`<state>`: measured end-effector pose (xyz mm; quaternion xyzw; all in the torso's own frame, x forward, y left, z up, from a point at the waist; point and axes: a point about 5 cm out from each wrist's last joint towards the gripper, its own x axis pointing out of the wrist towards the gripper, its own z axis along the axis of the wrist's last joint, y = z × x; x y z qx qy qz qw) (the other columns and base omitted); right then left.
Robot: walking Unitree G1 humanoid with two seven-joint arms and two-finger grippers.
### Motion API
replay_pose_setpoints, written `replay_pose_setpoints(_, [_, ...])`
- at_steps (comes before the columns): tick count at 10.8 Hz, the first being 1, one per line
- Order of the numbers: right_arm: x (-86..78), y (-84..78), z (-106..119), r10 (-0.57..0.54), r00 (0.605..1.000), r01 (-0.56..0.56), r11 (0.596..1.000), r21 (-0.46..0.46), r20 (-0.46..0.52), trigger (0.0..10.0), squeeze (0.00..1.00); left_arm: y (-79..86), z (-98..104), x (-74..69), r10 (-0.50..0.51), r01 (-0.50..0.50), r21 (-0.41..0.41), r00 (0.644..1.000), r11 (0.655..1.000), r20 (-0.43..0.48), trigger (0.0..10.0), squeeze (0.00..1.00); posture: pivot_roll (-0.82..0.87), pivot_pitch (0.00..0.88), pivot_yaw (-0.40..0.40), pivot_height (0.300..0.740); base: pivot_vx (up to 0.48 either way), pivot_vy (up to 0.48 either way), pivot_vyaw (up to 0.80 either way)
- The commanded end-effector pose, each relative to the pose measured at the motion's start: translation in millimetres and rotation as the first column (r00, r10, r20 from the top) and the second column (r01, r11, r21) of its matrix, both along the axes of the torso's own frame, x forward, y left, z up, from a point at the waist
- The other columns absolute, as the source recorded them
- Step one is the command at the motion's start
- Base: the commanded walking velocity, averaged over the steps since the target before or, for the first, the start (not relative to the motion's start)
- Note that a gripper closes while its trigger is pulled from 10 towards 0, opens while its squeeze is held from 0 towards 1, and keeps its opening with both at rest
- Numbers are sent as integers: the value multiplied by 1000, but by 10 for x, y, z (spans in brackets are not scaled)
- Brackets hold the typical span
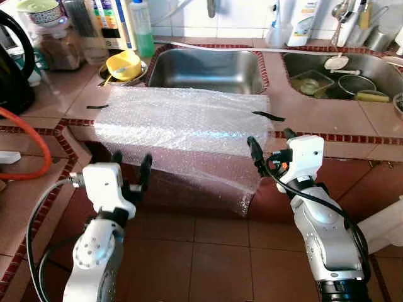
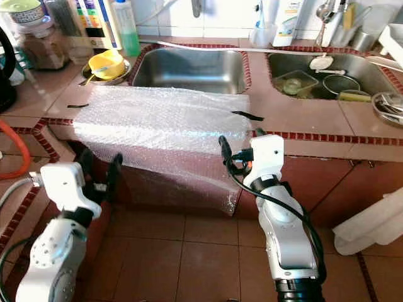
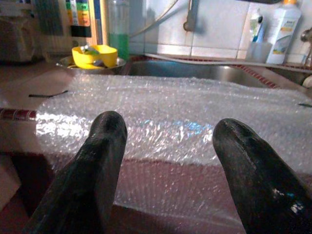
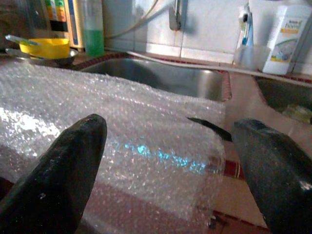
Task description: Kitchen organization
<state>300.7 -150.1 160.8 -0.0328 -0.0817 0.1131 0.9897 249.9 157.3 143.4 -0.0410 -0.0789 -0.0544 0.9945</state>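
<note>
I have the sheet of bubble wrap spread across the tiled desk in front of the left sink, its near part drooping over the desk's front edge toward the floor; black tape strips hold it at the left and right corners (the right one shows as a dark sliver in the right wrist view). My left pincer sits a little higher than the desk edge, just near of the hanging wrap's left side, fingers spread and holding nothing. My right pincer is up at the desk edge by the wrap's right corner, also released, fingers wide apart with the wrap between them but not gripped. Farther out, a yellow bowl rests in a metal dish on the far left, a green soap bottle beside it, and the right sink holds dishes
</note>
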Motion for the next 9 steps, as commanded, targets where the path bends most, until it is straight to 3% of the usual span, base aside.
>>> replay_pose_setpoints(1, [-13,26,89,-3,1000,3,1000,4,29,10000,0,21,31,-15,-7,7,9,1000,1000,6,10000,0,-114,139,54,740,281,0,0])
replay_pose_setpoints(9, [-62,57,14,4,1000,-4,1000,-23,3,10000,0,-5,-36,-35,-46,47,20,998,999,-32,10000,0,-114,138,64,740,351,0,0])
